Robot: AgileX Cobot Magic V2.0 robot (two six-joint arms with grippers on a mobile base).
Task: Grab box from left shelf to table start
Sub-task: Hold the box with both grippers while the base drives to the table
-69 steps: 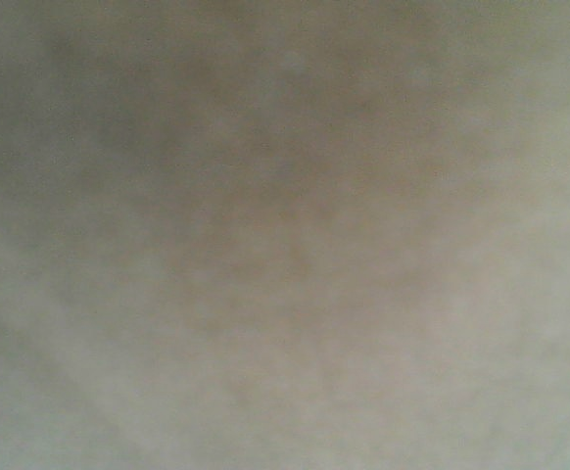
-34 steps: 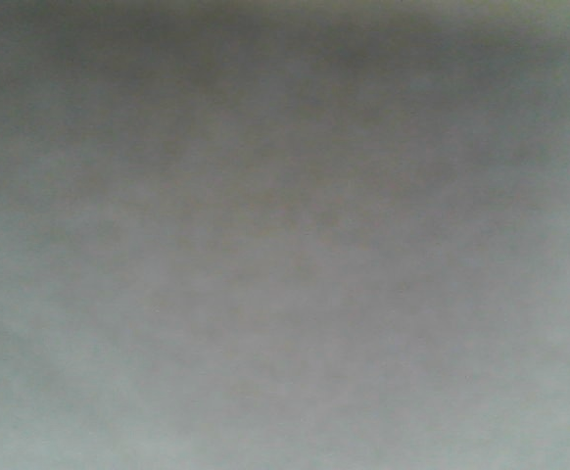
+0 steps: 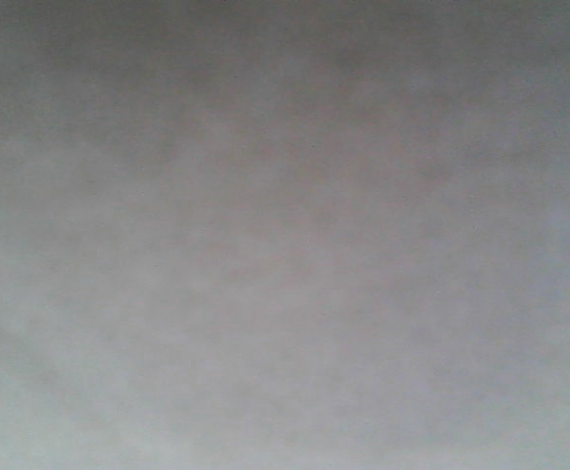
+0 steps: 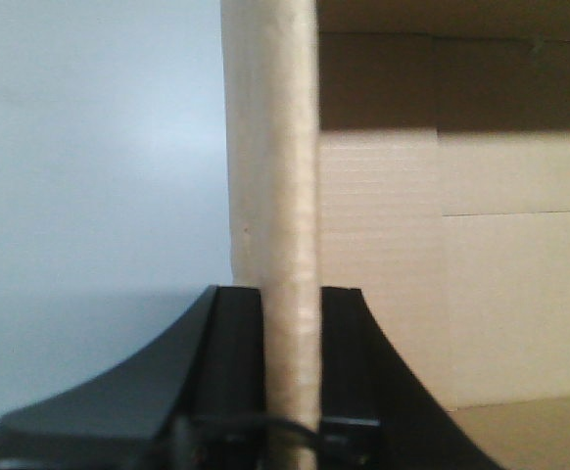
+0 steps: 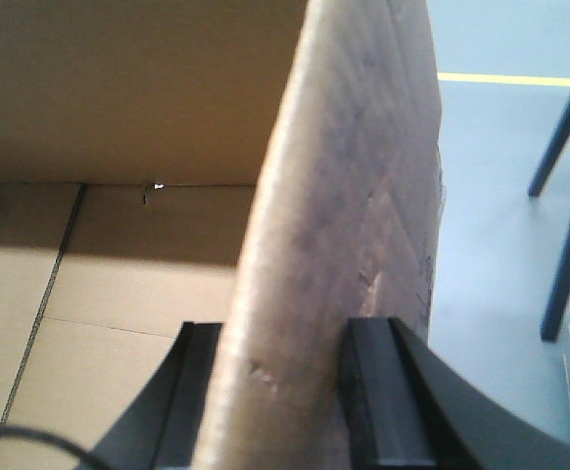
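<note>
On either side of the box (image 4: 270,147): left claw (image 4: 292,294) pinched tight on its left wall, right claw (image 5: 285,333) likewise on its right wall. Box body sits between the arms, so neither is nearer. Front view is all blur, probably cardboard against the lens.

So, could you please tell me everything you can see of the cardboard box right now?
The box is plain brown corrugated cardboard, open, its bare inside and seams showing. The left end effector clamps one side wall, a finger on each face; the right end effector clamps another wall likewise, grey floor beyond it. The front view is only blur, so where it rests cannot be told.
</note>
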